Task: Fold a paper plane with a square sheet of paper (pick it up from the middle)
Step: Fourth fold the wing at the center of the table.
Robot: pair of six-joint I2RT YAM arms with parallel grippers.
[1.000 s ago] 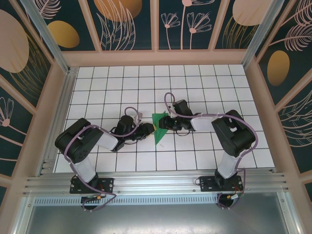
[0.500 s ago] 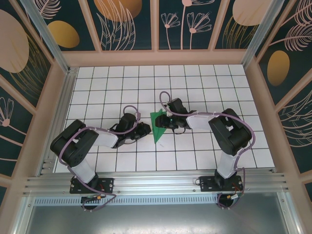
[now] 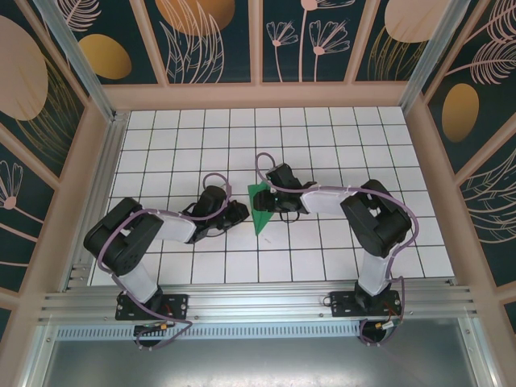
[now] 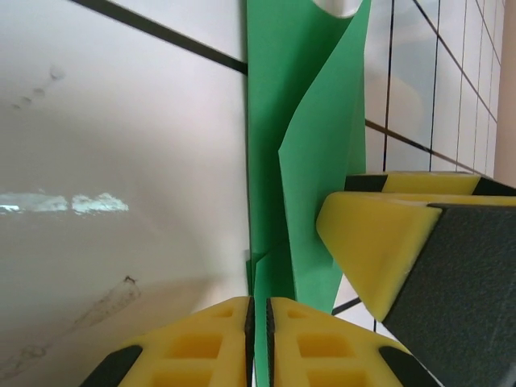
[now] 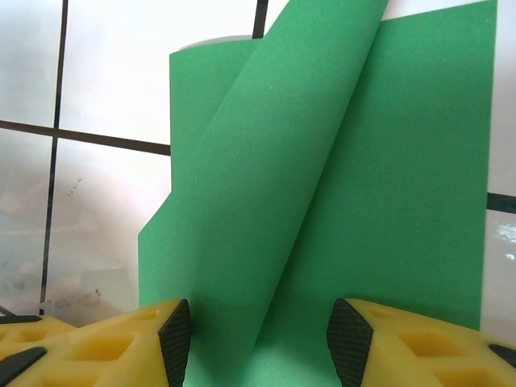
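The square sheet of paper [image 3: 260, 207] is bright green and folded into a narrow pointed wedge, plane-like, lying mid-table. My left gripper [image 3: 244, 211] reaches it from the left. In the left wrist view this gripper [image 4: 259, 305] is shut on the paper's [image 4: 278, 121] thin standing edge. My right gripper [image 3: 268, 199] comes from the right; one of its yellow fingers [image 4: 379, 242] rests on a raised flap. In the right wrist view the right gripper [image 5: 262, 343] stands open, its pads either side of a curled flap of the paper [image 5: 322, 185] without pinching it.
The white grid table [image 3: 201, 145] is walled by a wooden frame with patterned panels. A metal rail [image 3: 258, 302] runs along the near edge by the arm bases. Both arms' forearms lie low across the table's middle.
My left gripper has closed onto the paper's edge. The right gripper stayed almost in place over the paper and its jaws spread wider. The paper shifted slightly left.
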